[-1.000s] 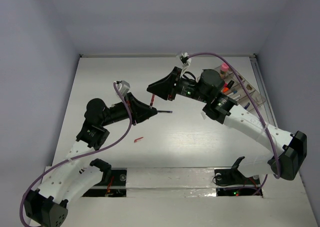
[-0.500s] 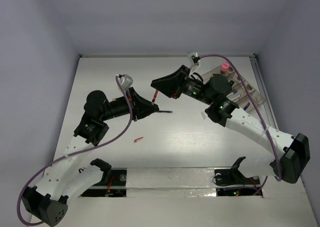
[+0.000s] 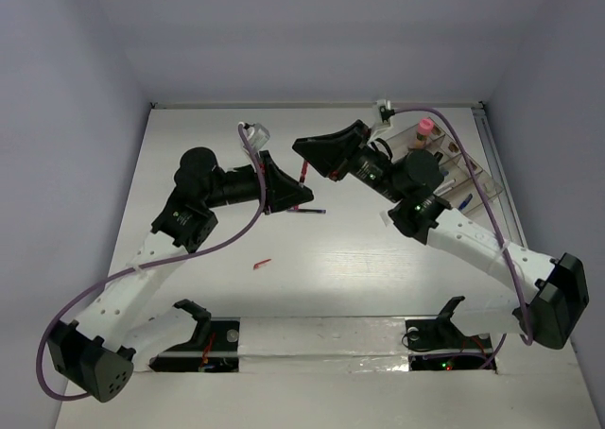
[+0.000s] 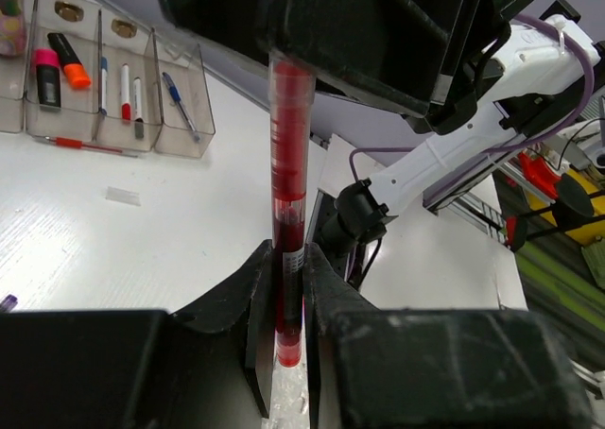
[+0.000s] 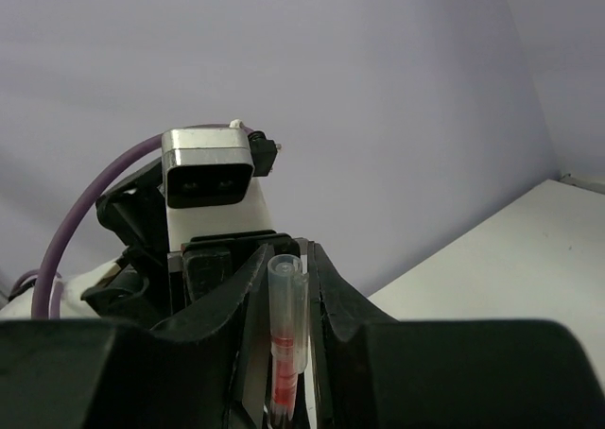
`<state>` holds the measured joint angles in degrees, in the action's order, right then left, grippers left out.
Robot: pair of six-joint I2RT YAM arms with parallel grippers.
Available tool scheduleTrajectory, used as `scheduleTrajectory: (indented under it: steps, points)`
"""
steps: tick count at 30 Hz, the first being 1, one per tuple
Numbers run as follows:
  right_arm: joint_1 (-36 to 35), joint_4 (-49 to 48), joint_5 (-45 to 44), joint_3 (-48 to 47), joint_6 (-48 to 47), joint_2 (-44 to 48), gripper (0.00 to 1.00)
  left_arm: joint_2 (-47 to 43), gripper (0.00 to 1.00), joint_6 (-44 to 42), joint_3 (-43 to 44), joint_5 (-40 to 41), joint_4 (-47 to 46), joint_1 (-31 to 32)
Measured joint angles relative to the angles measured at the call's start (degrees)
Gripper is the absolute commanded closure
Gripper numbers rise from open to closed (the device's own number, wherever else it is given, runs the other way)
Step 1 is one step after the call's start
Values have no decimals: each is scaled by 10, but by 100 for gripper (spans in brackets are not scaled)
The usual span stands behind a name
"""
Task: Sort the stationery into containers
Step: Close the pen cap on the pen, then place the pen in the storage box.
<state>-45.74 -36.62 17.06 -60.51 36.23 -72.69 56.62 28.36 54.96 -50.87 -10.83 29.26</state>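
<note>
Red pen (image 4: 288, 212) in mid-air, opposite ends tight in the closed left gripper (image 4: 288, 256) and right gripper (image 5: 286, 259)

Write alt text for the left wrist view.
A red pen runs up the middle of the frame, gripped by the left gripper below and the right gripper above. A clear tray holding markers and pens sits upper left on the white table.
</note>
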Motion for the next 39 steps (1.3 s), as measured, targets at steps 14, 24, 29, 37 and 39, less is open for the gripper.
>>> scheduleTrajectory:
  steps: [14, 24, 29, 37, 39]
  points:
    - [-20, 12, -49, 4, -4, 24, 100, -9, 83, -38, 57, 33, 98, 15]
    - [64, 146, -20, -19, 14, -33, 100, -84, 21, -67, -11, 82, 61, 8]
    - [169, 176, -42, -63, 26, -71, 100, -145, 1, -105, -57, 85, 106, 8]
    - [411, 236, -139, 49, 10, 9, 100, -219, 1, -147, -122, 147, 145, 8]
    - [475, 251, -165, 83, 10, 22, 100, -220, 1, -152, -132, 171, 159, 9]
